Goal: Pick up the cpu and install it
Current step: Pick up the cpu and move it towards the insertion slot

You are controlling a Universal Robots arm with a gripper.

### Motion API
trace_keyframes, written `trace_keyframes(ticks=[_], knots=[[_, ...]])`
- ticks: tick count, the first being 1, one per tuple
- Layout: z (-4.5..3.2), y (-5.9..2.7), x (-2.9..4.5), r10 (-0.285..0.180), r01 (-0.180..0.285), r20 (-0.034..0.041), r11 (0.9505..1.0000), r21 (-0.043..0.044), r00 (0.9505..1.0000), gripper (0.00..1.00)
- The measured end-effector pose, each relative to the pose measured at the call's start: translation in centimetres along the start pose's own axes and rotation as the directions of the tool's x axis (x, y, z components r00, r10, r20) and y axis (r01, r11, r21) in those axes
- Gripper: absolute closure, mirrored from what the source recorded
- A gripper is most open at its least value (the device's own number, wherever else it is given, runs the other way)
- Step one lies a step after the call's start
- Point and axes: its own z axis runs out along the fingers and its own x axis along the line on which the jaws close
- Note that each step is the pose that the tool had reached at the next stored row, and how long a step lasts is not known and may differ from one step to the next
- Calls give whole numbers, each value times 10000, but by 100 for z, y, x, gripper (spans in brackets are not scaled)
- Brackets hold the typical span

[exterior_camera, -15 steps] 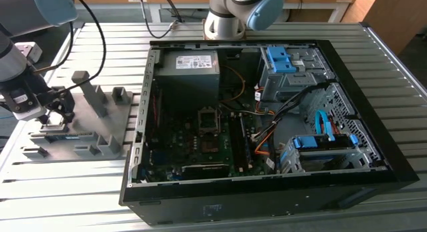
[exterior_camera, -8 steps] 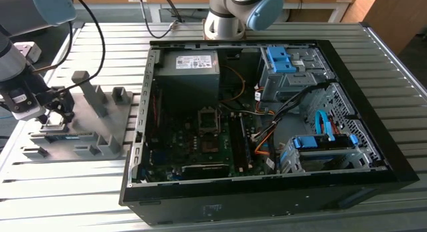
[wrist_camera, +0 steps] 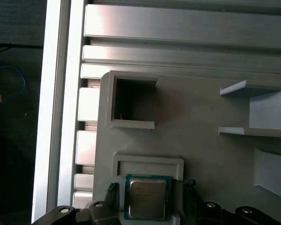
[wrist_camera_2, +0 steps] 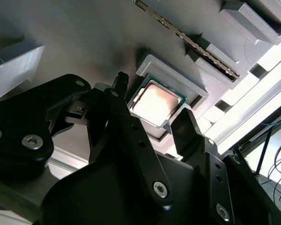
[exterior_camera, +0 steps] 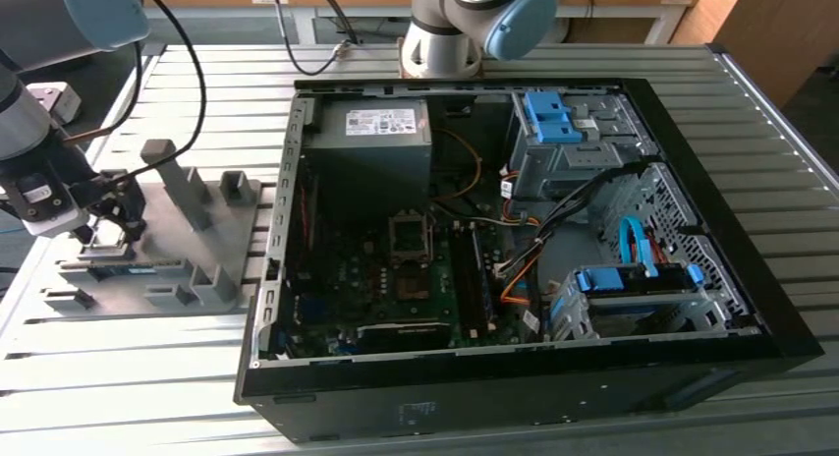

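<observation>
Plainly square, silvery, green-rimmed cpu (wrist_camera: 146,203)

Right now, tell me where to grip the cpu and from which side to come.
Grip the cpu by two opposite edges, coming straight down from above. It lies flat, metal top up, in a shallow walled pocket of the grey fixture, so only its edges offer purchase; the open hand straddles it with one finger each side.

Item count: one cpu (wrist_camera_2: 155,104), one memory stick (wrist_camera_2: 187,40), one grey holder tray (exterior_camera: 171,230), one computer case (exterior_camera: 734,309), one power-supply box (exterior_camera: 373,146), two blue drive brackets (exterior_camera: 551,117) at the case's 1 and 4 o'clock, one gripper (exterior_camera: 112,235).
</observation>
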Motion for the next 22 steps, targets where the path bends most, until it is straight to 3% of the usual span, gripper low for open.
trace_keyframes(ticks=[2,4,6,17,22], knots=[[0,0,0,0,0,0,10000,0,10000,37],[0,0,1,0,0,-1,10000,0,10000,49],[0,0,1,1,-1,-1,10000,0,10000,53],[-1,0,2,0,0,2,10000,-1,10000,53],[-70,3,1,1,-1,-1,10000,0,10000,53]])
